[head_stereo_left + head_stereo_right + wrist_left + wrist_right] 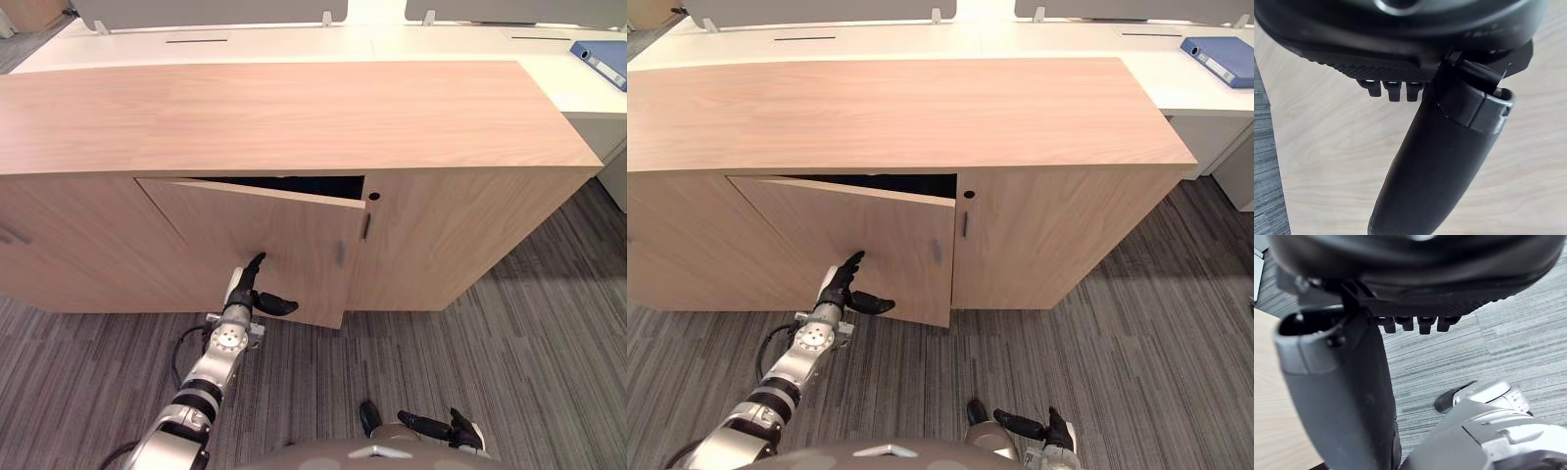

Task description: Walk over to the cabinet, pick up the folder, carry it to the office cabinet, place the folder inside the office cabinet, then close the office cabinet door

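Note:
The low wooden office cabinet [294,117] stands in front of me with its left door [284,245] ajar, the free edge swung out a little. The gap above the door is dark, and I cannot tell what lies inside. My left hand [250,289] rests against the door's lower front, fingers straight on the wood and thumb out to the side. The left wrist view has the thumb [1449,161] over the door's wood grain [1327,147]. My right hand [441,428] hangs low near the carpet, fingers relaxed and holding nothing. A blue folder [600,61] lies on the white desk behind.
The cabinet's right door [460,235] is closed, with a small dark handle [366,226] by the seam. White desks [294,44] run along behind the cabinet. Grey striped carpet [509,343] spreads in front and to the right.

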`<state>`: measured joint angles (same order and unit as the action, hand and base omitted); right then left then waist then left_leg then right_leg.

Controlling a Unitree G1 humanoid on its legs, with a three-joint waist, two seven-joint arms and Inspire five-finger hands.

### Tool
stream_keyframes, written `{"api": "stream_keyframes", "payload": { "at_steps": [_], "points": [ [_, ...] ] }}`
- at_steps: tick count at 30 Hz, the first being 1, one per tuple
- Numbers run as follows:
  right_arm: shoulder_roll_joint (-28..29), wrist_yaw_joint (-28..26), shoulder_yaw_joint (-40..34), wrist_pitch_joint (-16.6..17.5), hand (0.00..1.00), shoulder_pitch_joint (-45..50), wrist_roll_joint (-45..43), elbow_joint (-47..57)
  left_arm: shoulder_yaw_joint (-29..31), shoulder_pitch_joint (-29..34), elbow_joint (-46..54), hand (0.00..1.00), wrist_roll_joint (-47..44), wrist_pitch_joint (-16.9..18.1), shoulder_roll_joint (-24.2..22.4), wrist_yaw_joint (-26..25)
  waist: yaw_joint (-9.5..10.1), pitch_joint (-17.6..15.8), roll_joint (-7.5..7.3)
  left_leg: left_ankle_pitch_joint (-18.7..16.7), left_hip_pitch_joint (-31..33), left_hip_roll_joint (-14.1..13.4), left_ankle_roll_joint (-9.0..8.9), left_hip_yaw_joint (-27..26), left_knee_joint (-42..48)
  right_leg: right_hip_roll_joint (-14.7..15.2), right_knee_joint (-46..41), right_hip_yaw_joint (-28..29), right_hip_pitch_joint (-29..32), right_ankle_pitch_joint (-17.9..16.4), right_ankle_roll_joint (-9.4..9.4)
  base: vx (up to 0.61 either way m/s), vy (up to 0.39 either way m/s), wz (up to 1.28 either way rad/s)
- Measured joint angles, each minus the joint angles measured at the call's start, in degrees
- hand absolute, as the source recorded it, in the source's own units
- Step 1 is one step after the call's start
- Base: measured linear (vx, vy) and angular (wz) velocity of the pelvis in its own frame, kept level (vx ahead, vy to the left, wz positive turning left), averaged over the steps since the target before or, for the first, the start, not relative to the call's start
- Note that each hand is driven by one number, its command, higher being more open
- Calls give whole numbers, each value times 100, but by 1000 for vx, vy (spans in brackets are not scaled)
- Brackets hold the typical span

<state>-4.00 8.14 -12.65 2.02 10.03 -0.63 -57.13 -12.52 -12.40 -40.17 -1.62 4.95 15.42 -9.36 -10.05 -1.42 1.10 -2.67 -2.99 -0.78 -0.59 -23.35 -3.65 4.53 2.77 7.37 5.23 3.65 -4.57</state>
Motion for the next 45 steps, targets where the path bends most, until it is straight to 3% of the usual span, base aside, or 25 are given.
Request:
{"api": "stream_keyframes", "payload": {
  "at_steps": [8, 14, 18, 22, 28, 34, 45],
  "points": [
    [-4, 1, -40, -8, 100, -2, -9, -10, 13, 76, 1, 100, -13, -4, -95, -1, 3, -17, 13, 6, -127, -41, -17, 42, -41, -38, 82, -72, -200, 33, 23, -4, -6, 1],
    [34, 5, -182, -45, 100, -28, -173, -30, 276, 1068, 225, 100, -230, -3, -468, 121, 31, -41, 0, -36, -262, -91, -77, 21, 54, -82, 53, -19, -331, 4, 68, -62, -34, -4],
    [41, 27, -184, -75, 100, -179, -173, -174, 563, 1851, 214, 100, -288, -7, -606, 247, 238, -117, -116, -110, -258, -162, -162, 169, 330, -147, -21, 218, -323, 22, 90, -61, -65, -22],
    [42, 65, -185, -76, 100, -256, -173, -229, 908, 2137, -309, 100, -226, -12, -691, 372, 396, -132, -168, -220, -285, -181, -226, 285, 407, -168, -2, 278, -334, 61, 87, -75, -46, -10],
    [59, 79, -202, -79, 100, -247, -189, -287, 1556, 2262, -1502, 100, 223, -191, -716, 430, 535, -111, -192, -218, -284, -165, -204, 427, 397, -167, 76, 233, -394, 136, 60, -1, -19, 1],
    [61, 74, -199, -79, 100, -311, -197, -390, 1843, 2288, -1675, 100, 455, -190, -761, 380, 657, -61, -203, -178, -319, -159, -142, 663, 391, -141, 153, -5, -563, 121, 77, 36, -17, 19],
    [69, 62, -181, -91, 100, -452, -198, -467, 2189, 2288, -1879, 100, 447, -191, -835, 358, 702, -15, -240, -101, -368, -80, -74, 842, 281, -54, 110, -199, -618, 62, 61, -4, -11, 9]
  ]
}}
